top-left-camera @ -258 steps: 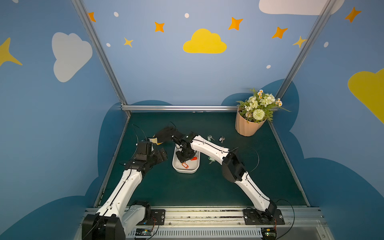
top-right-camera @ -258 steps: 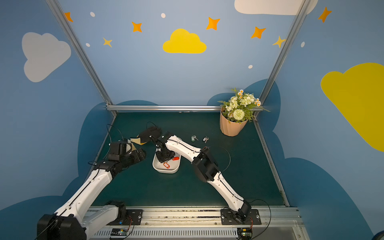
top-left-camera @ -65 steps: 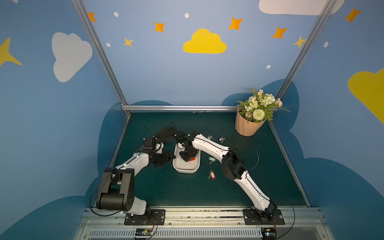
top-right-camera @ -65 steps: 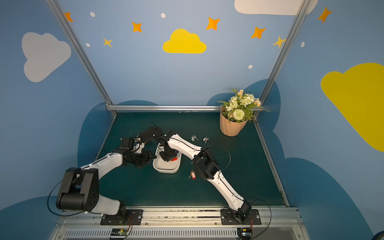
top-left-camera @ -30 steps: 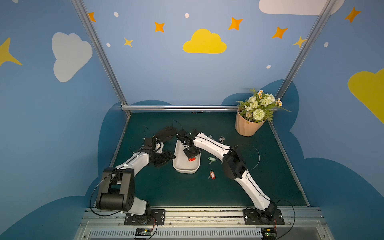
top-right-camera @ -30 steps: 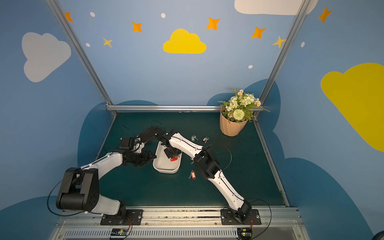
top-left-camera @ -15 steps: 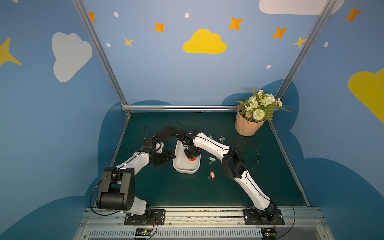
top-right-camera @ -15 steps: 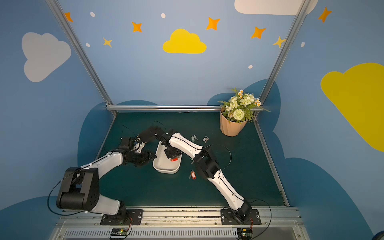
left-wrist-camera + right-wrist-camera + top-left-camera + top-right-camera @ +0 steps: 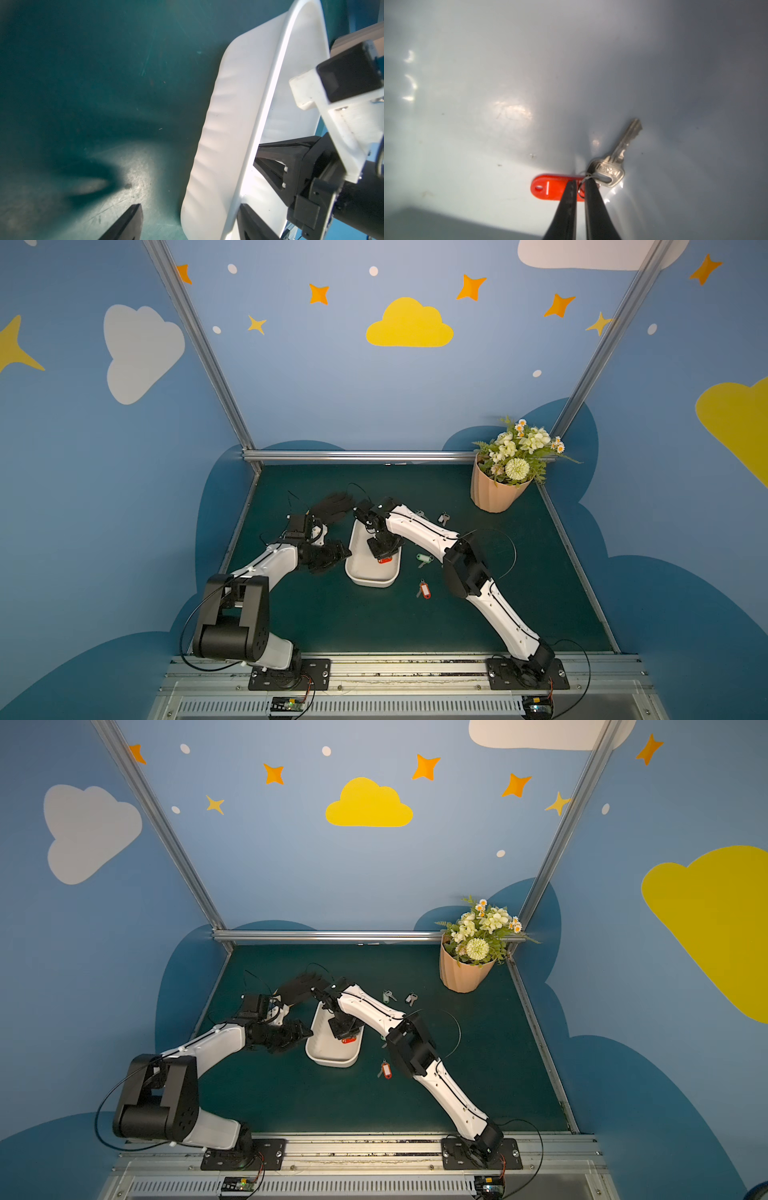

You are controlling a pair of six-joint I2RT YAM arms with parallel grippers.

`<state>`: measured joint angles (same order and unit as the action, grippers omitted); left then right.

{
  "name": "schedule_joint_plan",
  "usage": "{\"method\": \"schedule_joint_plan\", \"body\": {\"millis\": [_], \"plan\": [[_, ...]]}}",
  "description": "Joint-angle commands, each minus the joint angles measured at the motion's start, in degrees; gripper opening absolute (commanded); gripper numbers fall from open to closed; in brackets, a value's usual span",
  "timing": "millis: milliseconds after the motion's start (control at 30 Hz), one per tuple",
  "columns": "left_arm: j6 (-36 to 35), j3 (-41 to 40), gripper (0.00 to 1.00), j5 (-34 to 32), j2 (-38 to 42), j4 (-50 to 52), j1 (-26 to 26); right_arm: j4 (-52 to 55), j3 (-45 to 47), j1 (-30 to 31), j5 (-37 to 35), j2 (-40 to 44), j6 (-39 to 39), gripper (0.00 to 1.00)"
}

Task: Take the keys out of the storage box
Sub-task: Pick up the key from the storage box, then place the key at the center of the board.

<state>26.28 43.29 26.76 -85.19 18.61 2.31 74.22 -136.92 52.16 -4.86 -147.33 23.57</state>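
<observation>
The right tool (image 9: 579, 185) is clenched on the red tag (image 9: 548, 189) at its ring end, the key (image 9: 610, 172) lying on the box (image 9: 488, 83) floor just beyond the tips, while the left tool (image 9: 190, 207), released, straddles the box wall, likely to steady it.

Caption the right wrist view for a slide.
Right gripper shut on the red-tagged key lying on the floor of the white box.

Red tag (image 9: 548, 190), silver key (image 9: 612, 170), white storage box (image 9: 370, 578), dark-green mat (image 9: 332, 622).
</observation>
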Motion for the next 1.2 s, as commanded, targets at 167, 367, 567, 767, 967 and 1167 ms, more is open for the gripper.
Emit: {"method": "schedule_joint_plan", "body": {"millis": [167,367,567,767,967,1167], "plan": [[-1.0,1.3,0.77,-1.1,-0.3,1.6,-0.1,2.0,-1.2,-0.5,0.4,-0.4,-0.3,0.0],[-1.2,1.4,0.78,-1.2,0.5,1.8,-0.1,2.0,-1.0,-0.3,2.0,5.3,-1.4,0.0],[-0.5,1.5,0.84,-0.2,2.4,0.9,-0.1,1.9,2.1,0.2,3.5,12.6,-1.4,0.0],[1.7,2.0,0.92,-0.3,6.4,0.5,-0.2,1.3,8.3,0.8,1.9,22.9,-0.2,0.0],[3.4,1.9,0.96,-2.9,11.7,0.1,-0.3,1.5,20.1,-0.1,-2.4,36.6,2.4,0.0],[5.0,-0.3,1.0,-7.4,18.3,-2.7,-0.4,3.0,35.9,-2.7,-4.6,49.3,6.6,0.0]]}}
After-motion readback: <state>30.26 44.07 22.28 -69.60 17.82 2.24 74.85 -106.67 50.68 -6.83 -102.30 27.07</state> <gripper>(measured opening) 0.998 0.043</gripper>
